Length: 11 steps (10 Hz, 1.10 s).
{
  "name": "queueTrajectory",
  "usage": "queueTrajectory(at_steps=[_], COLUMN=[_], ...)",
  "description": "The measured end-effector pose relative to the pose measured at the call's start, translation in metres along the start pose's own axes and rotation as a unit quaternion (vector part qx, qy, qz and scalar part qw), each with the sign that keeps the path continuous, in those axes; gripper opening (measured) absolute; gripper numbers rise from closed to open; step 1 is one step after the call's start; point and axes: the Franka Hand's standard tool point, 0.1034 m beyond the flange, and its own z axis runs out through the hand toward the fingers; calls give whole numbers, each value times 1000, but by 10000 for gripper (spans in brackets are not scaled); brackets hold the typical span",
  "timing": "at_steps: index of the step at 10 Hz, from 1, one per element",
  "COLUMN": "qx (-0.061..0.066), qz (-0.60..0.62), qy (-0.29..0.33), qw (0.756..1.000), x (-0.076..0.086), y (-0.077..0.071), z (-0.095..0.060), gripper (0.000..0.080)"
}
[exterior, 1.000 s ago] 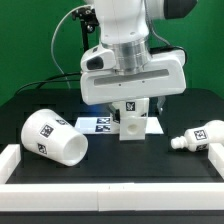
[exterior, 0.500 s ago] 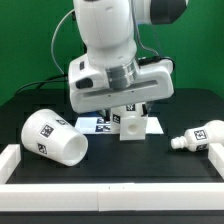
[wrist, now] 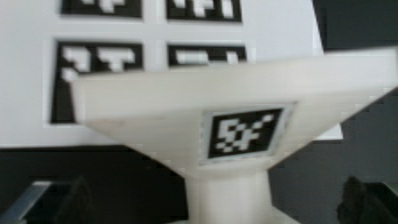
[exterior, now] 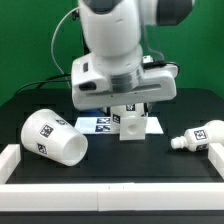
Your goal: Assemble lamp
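Observation:
The white lamp base [exterior: 134, 127] lies on its side on the marker board [exterior: 95, 124] at mid table. In the wrist view the base [wrist: 231, 120] fills the frame, its tag facing the camera. My gripper [exterior: 130, 108] hangs right above the base. It is open, and its dark fingers [wrist: 54, 200] stand either side of the base's narrow part with gaps, holding nothing. The large tapered shade [exterior: 52, 137] lies on its side at the exterior view's left. The rounded bulb [exterior: 199, 136] lies on its side at the exterior view's right.
A low white wall [exterior: 110, 170] runs along the table's front edge, with a raised end at the right [exterior: 217, 152]. Black cables [exterior: 60, 70] hang behind the arm before a green backdrop. The marker board's tags [wrist: 151, 40] show beyond the base in the wrist view.
The hand has tilted and shifted slightly toward the exterior view's left above the base. The base, shade and bulb have not moved.

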Motion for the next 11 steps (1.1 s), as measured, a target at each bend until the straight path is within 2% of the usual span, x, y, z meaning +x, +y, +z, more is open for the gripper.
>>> queueTrajectory(at_steps=[1,2,7,9,10,11], qx=[-22,-26,-26,-26,-28,-30], qz=[27,44,45,42,44,48], qy=[-18,-23,-34,-64,-119,-157], qw=[999,998,998,997,991,986], x=[5,13,13,16,12,17], y=[-10,-15,-14,-10,-10,-10], z=[-5,-4,-1,-11,-13,-10], gripper=[698,698,698,698,698,698])
